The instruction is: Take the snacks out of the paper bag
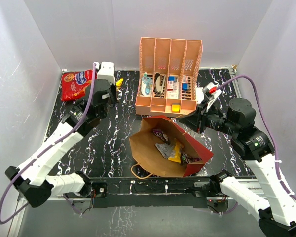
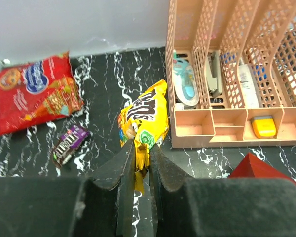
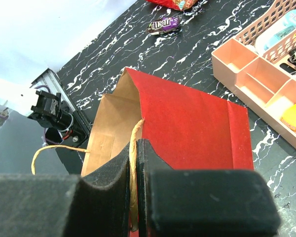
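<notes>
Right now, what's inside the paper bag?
The paper bag holds a purple packet, silver packet, yellow packet and brown packet. Anything beneath them is hidden.

My left gripper's fingers (image 2: 116,180): black. Crinkled yellow candy packet (image 2: 145,113): brown lettering, green spot. Large red cookie bag (image 2: 34,96): blue logo. Small purple candy packet (image 2: 69,144): white lettering. Tall paper bag (image 3: 187,128): red outside, kraft brown inside. Marbled tabletop (image 2: 103,74): black, white veins. Slotted plastic rack (image 2: 227,131): peach.
</notes>
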